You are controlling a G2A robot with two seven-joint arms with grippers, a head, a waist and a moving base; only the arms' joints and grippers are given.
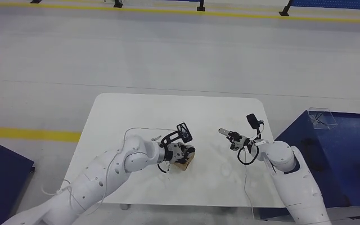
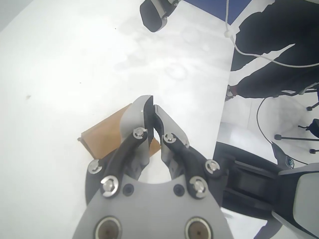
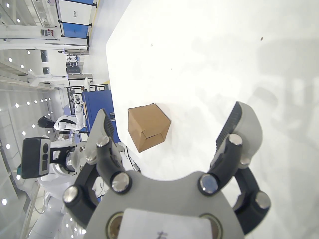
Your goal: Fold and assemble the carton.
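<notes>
Left wrist view has the left jaws pressed together, the two grey fingers [image 2: 135, 115] meeting at their black pads with nothing visibly held between them. Directly beneath and behind those fingers lies the small brown cardboard carton [image 2: 107, 135], partly covered by them; whether metal touches cardboard cannot be told. From the top view the same jaws sit over the carton [image 1: 185, 162], which rests on the white round-cornered desk [image 1: 169, 112] close to its near edge and about at the middle from left to right. Right wrist view shows the right jaws spread wide, their ribbed black pads [image 3: 230, 123] facing each other across bare desk [image 3: 199, 38], pinching nothing. Between and beyond them the carton [image 3: 148, 128] stands as a closed box shape, resting on the surface, and the end turned toward this camera shows folded flaps with visible seams. In the top view the right jaws hang above the desk well apart from the carton, on the right arm's side. In the left wrist view one dark pad of that far pair [image 2: 150, 17] hangs over the pale desk surface [image 2: 62, 50], with a thin white cable [image 2: 230, 34] trailing beside the arm. Off the desk's right side stands a dark blue panel [image 1: 329, 143], and a yellow floor line [image 1: 39, 134] runs past the left side.
</notes>
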